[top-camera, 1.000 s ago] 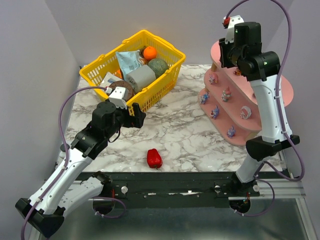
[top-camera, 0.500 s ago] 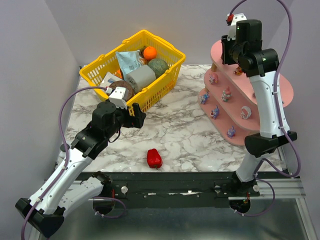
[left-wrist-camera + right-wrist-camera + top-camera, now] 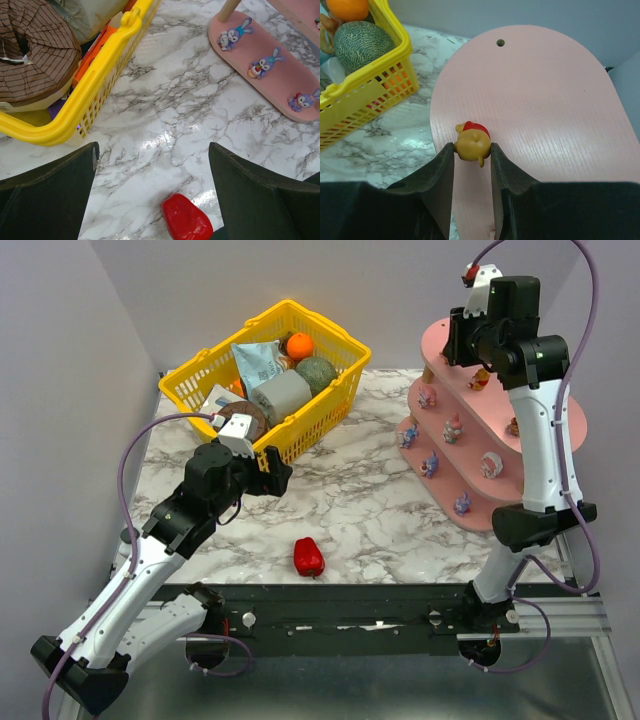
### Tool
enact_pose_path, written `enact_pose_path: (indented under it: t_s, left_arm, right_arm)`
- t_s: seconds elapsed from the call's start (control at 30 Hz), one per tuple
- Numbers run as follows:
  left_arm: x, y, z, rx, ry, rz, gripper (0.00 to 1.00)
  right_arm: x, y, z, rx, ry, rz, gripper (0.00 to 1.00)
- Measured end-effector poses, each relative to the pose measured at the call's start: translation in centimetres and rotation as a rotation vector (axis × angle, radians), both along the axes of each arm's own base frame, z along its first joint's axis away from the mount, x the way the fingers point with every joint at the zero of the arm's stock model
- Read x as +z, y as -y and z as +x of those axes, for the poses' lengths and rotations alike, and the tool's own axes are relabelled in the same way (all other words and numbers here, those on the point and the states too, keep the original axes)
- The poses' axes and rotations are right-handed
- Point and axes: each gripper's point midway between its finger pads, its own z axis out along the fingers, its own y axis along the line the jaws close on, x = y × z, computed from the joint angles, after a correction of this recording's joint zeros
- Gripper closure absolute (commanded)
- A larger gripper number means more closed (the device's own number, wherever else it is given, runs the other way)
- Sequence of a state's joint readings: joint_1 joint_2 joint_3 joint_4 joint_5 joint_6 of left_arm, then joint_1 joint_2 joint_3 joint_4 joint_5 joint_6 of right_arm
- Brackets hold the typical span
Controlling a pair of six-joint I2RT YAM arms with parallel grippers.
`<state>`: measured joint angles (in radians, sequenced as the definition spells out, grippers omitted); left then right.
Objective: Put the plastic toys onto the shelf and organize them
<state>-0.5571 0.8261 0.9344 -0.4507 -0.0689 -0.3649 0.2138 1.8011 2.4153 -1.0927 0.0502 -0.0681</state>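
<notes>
My right gripper [image 3: 472,148] is shut on an orange-brown bear figurine with a red shirt [image 3: 473,143]. It holds the toy just above the left part of the top oval board of the pink shelf [image 3: 545,100]. In the top view this gripper [image 3: 460,342] hangs over the shelf [image 3: 497,512]. Several small toys, such as a purple one [image 3: 431,464], stand on the lower tiers. Three blue bunny toys, one of them here [image 3: 262,62], line the bottom board [image 3: 280,82]. My left gripper [image 3: 152,177] is open over the marble, holding nothing, just above and left of a red pepper.
The red pepper [image 3: 309,557] lies on the marble near the front edge. A yellow mesh basket [image 3: 205,368] with groceries stands at the back left; its rim [image 3: 95,95] is close to my left fingers. Grey walls close in the left, back and right sides.
The right arm has shifted a little to the right over the shelf's top board, still gripping the bear toy. The left arm has not moved.
</notes>
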Motion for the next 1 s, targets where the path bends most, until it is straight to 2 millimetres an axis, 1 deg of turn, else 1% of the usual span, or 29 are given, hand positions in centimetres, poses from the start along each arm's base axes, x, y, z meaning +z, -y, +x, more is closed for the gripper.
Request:
enact_pose_path:
  t_s: [0.1, 0.37, 0.6, 1.0]
  left_arm:
    - [0.0, 0.0, 0.0, -0.001, -0.001, 0.0, 0.01]
    - [-0.1, 0.2, 0.0, -0.009, -0.006, -0.001, 0.01]
    - [-0.1, 0.3, -0.1, -0.016, -0.008, -0.004, 0.01]
    - [-0.1, 0.3, -0.1, -0.017, -0.005, -0.005, 0.01]
  right_arm:
    - [0.0, -0.2, 0.0, 0.01, -0.001, 0.005, 0.62]
    - [-0.1, -0.5, 0.4, 0.02, 0.001, 0.009, 0.57]
    - [-0.3, -0.5, 0.7, 0.02, 0.0, 0.008, 0.48]
    - [0.6, -0.6, 1.3, 0.024, 0.044, 0.009, 0.43]
